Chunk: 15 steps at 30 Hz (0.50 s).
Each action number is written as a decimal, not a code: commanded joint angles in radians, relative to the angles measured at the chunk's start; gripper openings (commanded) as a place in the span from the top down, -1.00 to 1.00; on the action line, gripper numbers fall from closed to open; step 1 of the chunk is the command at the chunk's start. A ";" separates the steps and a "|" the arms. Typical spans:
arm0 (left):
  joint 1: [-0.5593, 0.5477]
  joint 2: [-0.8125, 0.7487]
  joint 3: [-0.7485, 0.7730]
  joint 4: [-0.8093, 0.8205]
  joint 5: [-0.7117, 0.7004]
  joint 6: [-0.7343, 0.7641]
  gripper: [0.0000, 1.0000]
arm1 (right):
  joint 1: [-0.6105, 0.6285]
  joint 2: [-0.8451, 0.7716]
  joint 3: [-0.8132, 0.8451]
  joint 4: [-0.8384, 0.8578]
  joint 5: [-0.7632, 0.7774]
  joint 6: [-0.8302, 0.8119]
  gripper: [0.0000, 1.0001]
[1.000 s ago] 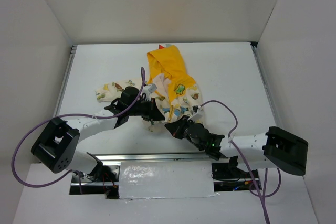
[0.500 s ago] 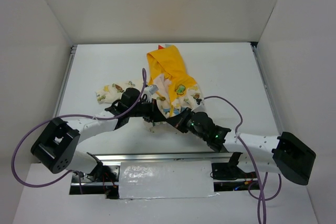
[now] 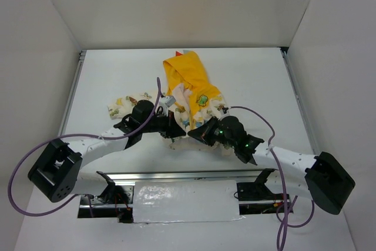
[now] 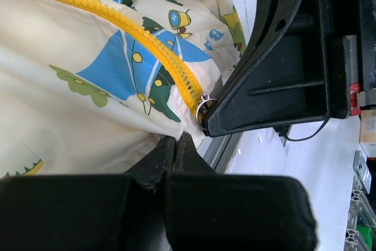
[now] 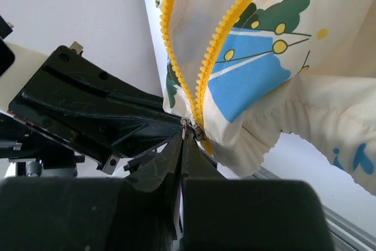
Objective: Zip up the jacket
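The jacket lies in the middle of the table, cream with cartoon prints, its yellow hood toward the far side. Its yellow zipper is open above the bottom end. My left gripper is shut on the jacket's bottom hem, which shows in the left wrist view. My right gripper is right beside it, and in the right wrist view it is shut on the metal zipper pull at the slider. The pull ring also shows in the left wrist view.
White walls stand on three sides of the table. A metal rail runs along the near edge. Purple cables loop beside both arms. One sleeve spreads out to the left.
My right arm has turned and risen a little at the jacket's bottom hem, its gripper still at the zipper pull beside the left gripper. The left arm has barely shifted.
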 commanded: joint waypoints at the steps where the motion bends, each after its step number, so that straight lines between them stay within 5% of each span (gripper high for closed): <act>1: -0.015 -0.033 -0.012 0.013 0.054 0.036 1.00 | -0.021 -0.014 0.040 0.009 -0.011 0.048 1.00; 8: -0.036 -0.019 -0.007 0.010 0.062 0.045 1.00 | -0.044 0.012 0.136 -0.174 -0.066 0.143 1.00; 15: -0.057 -0.010 -0.003 -0.010 0.039 0.057 1.00 | -0.060 -0.072 0.076 -0.183 -0.031 0.306 1.00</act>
